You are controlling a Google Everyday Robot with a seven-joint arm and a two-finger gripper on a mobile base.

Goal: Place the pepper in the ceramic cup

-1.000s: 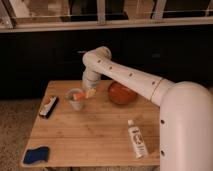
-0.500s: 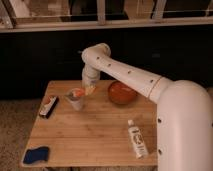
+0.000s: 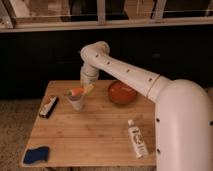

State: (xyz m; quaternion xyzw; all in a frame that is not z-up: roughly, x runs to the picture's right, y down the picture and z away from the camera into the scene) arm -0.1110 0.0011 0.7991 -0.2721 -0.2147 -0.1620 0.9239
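Note:
The pepper (image 3: 77, 91) is small, slender and orange. It is in the air above the pale ceramic cup (image 3: 76, 102), which stands on the far left part of the wooden table (image 3: 95, 135). My gripper (image 3: 86, 89) hangs just right of the cup's rim, at the pepper's right end. The white arm (image 3: 125, 72) reaches in from the right.
An orange bowl (image 3: 121, 92) sits right of the cup. A white tube with a label (image 3: 136, 141) lies at the front right. A dark flat object (image 3: 49, 106) lies left of the cup. A blue sponge (image 3: 36, 155) sits at the front left corner.
The gripper and pepper have shifted slightly left, over the cup's rim. Other things have not moved.

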